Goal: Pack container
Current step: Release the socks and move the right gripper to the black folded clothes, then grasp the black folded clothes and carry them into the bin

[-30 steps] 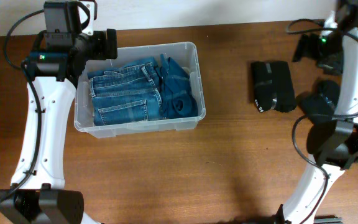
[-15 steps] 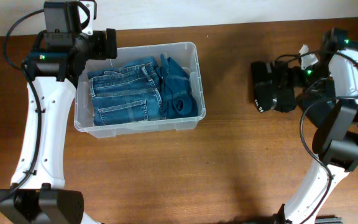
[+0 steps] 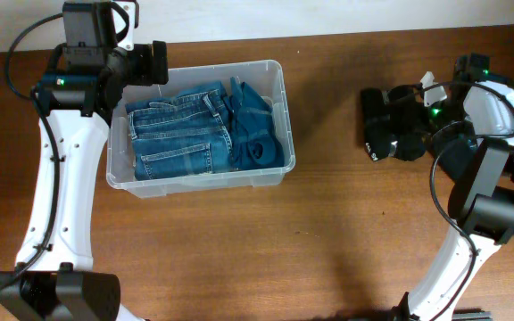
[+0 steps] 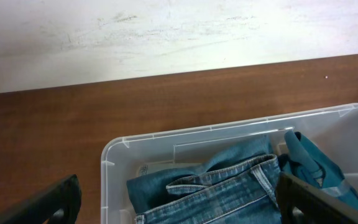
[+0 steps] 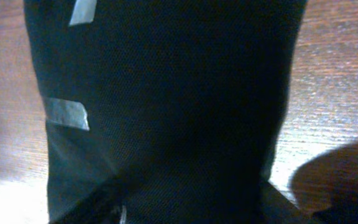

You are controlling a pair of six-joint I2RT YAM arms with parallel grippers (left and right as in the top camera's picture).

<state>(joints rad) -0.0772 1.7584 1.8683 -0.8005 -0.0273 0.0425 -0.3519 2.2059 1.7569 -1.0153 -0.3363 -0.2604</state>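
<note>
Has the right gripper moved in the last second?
Yes. The right gripper has swung left and toward the table's near side, from beyond the black folded garment to over its right half. The garment itself has not shifted.

The big clear plastic box (image 3: 194, 182) holds folded blue jeans (image 3: 178, 135) and a darker blue cloth (image 3: 259, 132). Far right of the box, the right gripper (image 3: 406, 132) is over a black folded cloth (image 3: 382, 114).

Bright and even from above, soft shadows on worktop (image 3: 328, 223); dim and blurred beneath right tool (image 3: 404, 120), glare to its left.
</note>
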